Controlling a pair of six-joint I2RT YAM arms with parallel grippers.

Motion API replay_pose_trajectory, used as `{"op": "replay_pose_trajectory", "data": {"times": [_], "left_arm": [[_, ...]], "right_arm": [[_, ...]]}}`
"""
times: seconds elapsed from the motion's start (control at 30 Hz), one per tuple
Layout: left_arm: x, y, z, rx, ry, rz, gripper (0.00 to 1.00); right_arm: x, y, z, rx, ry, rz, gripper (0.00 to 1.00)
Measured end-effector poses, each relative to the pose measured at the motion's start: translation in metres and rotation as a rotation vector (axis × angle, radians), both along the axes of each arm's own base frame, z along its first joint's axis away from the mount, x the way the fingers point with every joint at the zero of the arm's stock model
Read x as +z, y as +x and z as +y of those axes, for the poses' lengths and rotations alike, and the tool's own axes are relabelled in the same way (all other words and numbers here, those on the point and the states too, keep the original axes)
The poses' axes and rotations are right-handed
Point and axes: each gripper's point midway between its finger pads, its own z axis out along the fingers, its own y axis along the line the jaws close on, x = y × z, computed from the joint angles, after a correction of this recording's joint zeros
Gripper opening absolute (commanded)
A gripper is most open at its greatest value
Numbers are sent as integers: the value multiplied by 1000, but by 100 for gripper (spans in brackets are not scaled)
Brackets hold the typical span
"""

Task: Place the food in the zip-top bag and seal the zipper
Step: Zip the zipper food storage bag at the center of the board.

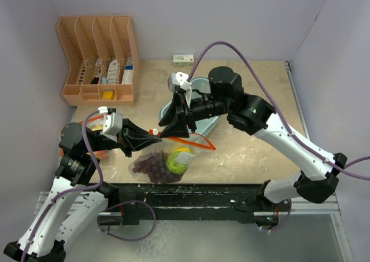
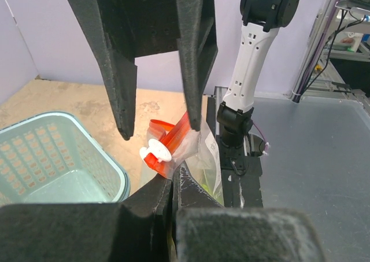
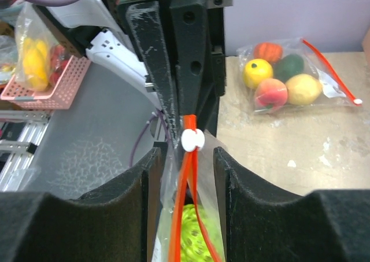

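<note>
The clear zip-top bag (image 1: 167,161) hangs over the table's near edge. It holds a dark red grape bunch (image 1: 151,167) and a yellow-green fruit (image 1: 178,162); that fruit also shows in the right wrist view (image 3: 196,239). The orange-red zipper (image 1: 195,139) runs along the bag's raised mouth, with a white slider (image 3: 192,139) at its left end (image 2: 156,151). My left gripper (image 2: 173,181) is shut on the bag's corner just below the slider. My right gripper (image 3: 188,163) is open, its fingers (image 3: 141,181) on either side of the zipper at the slider, not touching it.
A light blue mesh basket (image 1: 199,88) sits under the right arm and shows in the left wrist view (image 2: 52,158). A second clear bag of fruits (image 3: 289,80) lies by the left arm. A pink organizer (image 1: 98,59) and a white-green box (image 1: 183,58) stand at the back.
</note>
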Motion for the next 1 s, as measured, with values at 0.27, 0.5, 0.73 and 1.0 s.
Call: {"op": "replay_pose_trajectory", "data": {"times": [0.27,0.5,0.73,1.0], "left_arm": [[-2,0,0,2,6,7,0],[-3,2,0,8,9,-1,0],[-4,4,1,19,11,6,0],[-2,1,1,11,10,-3,0]], "right_arm": [[-3,-7,8,66,5,49,46],[-21,0,21,67,-39,108,42],[-18,-5,20,91,-33,129,5],[-16,-9,20,118,-23,127,0]]}}
